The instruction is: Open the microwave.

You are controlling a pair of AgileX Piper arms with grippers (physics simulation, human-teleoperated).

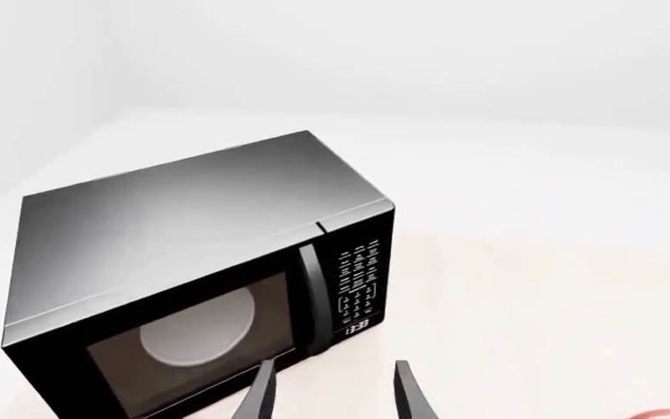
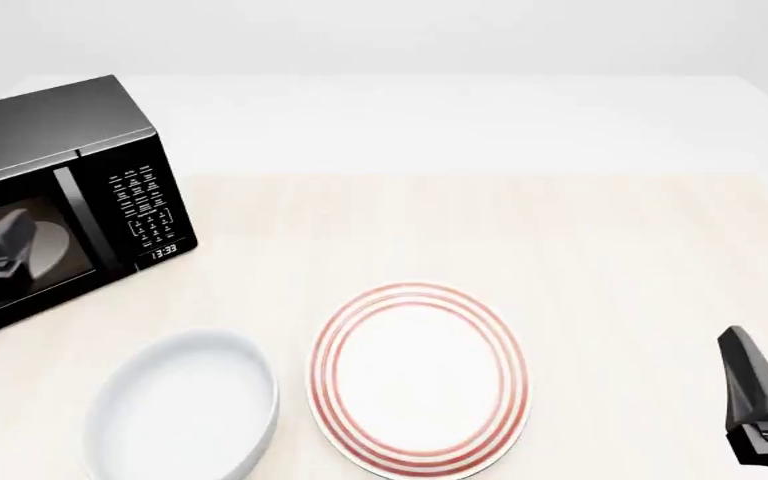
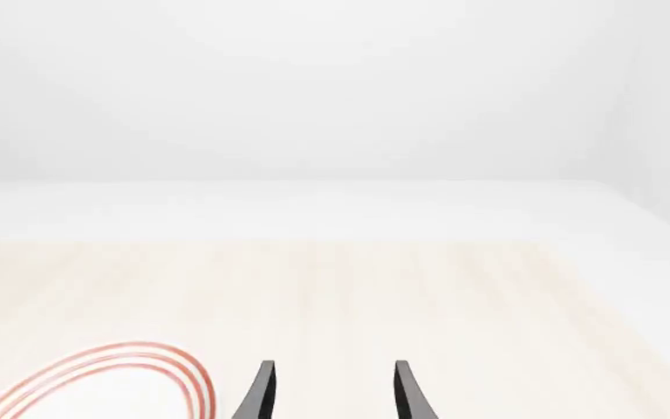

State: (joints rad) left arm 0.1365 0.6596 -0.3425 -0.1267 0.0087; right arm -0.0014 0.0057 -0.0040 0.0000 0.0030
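At the front view's far left, the closed microwave (image 2: 57, 195) faces the left pincer (image 1: 332, 391), fingers apart; the right pincer (image 3: 332, 391) likewise gapes.

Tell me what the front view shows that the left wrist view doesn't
Only the front view shows the white bowl, the whole red-ringed plate and the right gripper at the table's near right.

Only the left wrist view shows the microwave's full top, its closed door with the white turntable behind the glass, and the left gripper's fingers spread apart short of the vertical handle.

Both show the microwave, its keypad and clock, and the light wooden table.
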